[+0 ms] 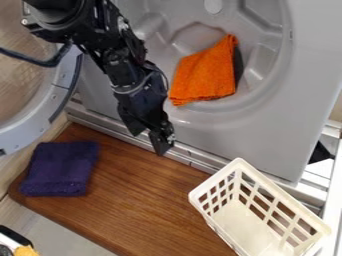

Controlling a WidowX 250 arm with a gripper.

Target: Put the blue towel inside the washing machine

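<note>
Hanging down from the upper left in the camera view, the black arm [127, 70] is seen in front of the washing machine [257, 140], with the pincer [148, 144] over the metal ledge [192, 156] where the grey front meets the wooden worktop [133, 210]. The pincer is parted, its two fingers set apart with nothing held between them. The blue towel [60, 169], a deep, purplish blue, is laid folded on the worktop at the left, outside the machine and well apart from the pincer. In the round grey recess of the machine, an orange cloth [206, 72] is spread, with a dark patch [238, 65] shown along its right side. The round door [50, 102] is swung open at the left, and its glass is crossed by a black cable [30, 59]. At the lower right, a cream basket [286, 196] with slotted walls is placed askew. In the lower left corner, something yellow [27, 251] is partly cut off by the edge.
</note>
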